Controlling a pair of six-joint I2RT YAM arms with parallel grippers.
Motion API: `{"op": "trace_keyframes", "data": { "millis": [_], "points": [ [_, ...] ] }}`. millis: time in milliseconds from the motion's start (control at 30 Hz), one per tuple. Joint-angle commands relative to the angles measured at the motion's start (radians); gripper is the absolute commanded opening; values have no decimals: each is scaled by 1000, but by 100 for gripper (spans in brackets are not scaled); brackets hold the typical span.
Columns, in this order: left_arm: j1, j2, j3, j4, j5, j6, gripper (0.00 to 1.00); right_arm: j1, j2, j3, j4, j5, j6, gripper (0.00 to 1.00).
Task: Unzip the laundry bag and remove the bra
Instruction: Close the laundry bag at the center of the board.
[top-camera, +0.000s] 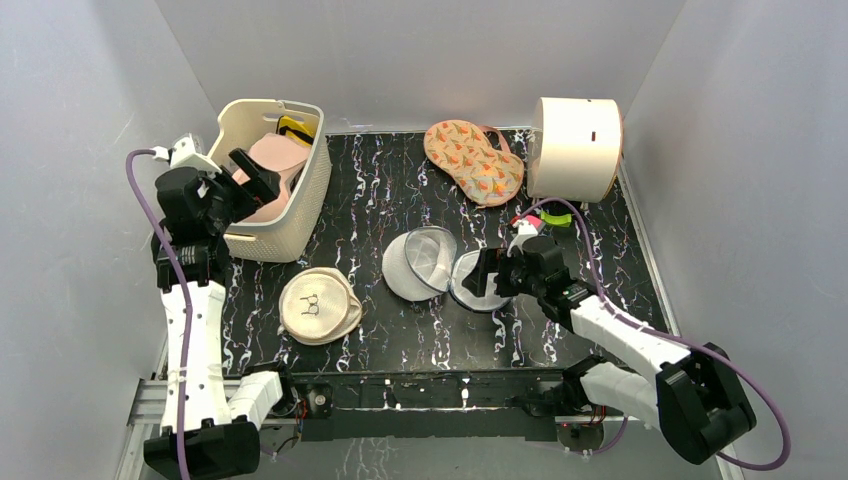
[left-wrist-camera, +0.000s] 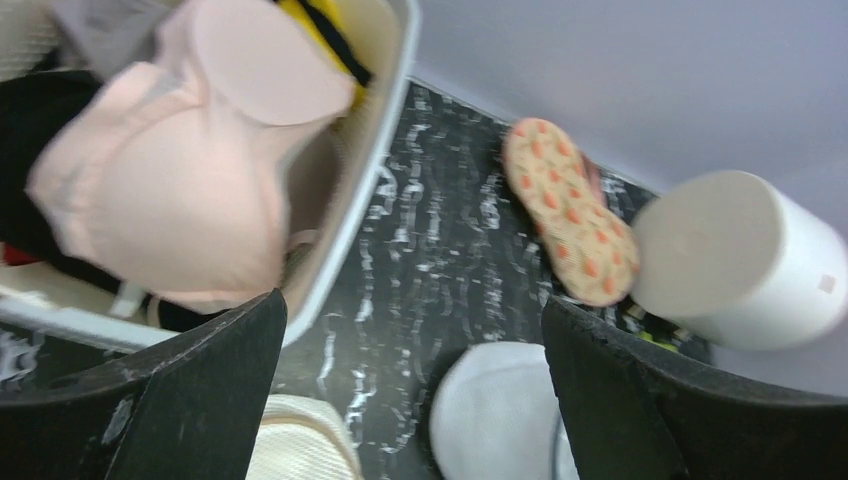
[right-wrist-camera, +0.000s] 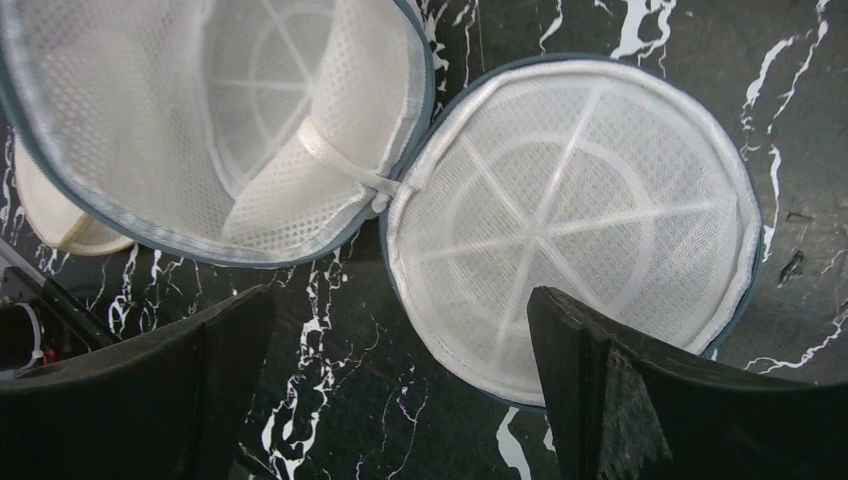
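The laundry bag (top-camera: 418, 262) lies unzipped on the black marbled table, its two white mesh halves spread side by side with nothing inside. In the right wrist view one half (right-wrist-camera: 570, 220) lies flat and the other (right-wrist-camera: 200, 120) is tipped up. My right gripper (right-wrist-camera: 400, 295) hangs open just above the flat half, holding nothing. The bra (top-camera: 270, 165), pinkish-beige, lies in the cream basket (top-camera: 300, 215). My left gripper (top-camera: 258, 178) is above the basket's near rim, open, and the bra (left-wrist-camera: 170, 190) sits apart from its fingers.
A beige round pouch (top-camera: 318, 305) with a small bra drawing lies front left. An orange-spotted padded piece (top-camera: 472, 160) and a white cylinder (top-camera: 575, 148) sit at the back right. A black garment (left-wrist-camera: 30, 120) lies under the bra in the basket.
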Motion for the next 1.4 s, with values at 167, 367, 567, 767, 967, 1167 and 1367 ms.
{"op": "trace_keyframes", "data": {
  "millis": [167, 367, 567, 767, 967, 1167, 1367],
  "points": [
    [0, -8, -71, 175, 338, -160, 97, -5, -140, 120, -60, 58, -40, 98],
    [-182, 8, -137, 325, 351, -234, 97, -5, -209, 142, -75, 60, -60, 98],
    [-636, 129, -152, 353, 61, -171, 96, -5, -295, 191, -73, 50, -68, 98],
    [-890, 274, -148, 463, -87, -87, 96, -5, -438, 329, -126, 99, -105, 98],
    [-1025, 357, -184, 540, -214, -23, 97, -5, -523, 464, -168, 178, -158, 98],
    [-1162, 412, -181, 556, -334, 84, 98, -5, -544, 487, -188, 215, -175, 98],
    [-1350, 499, -195, 592, -585, 246, 98, -6, -565, 467, -168, 219, -155, 98]
  ]
}}
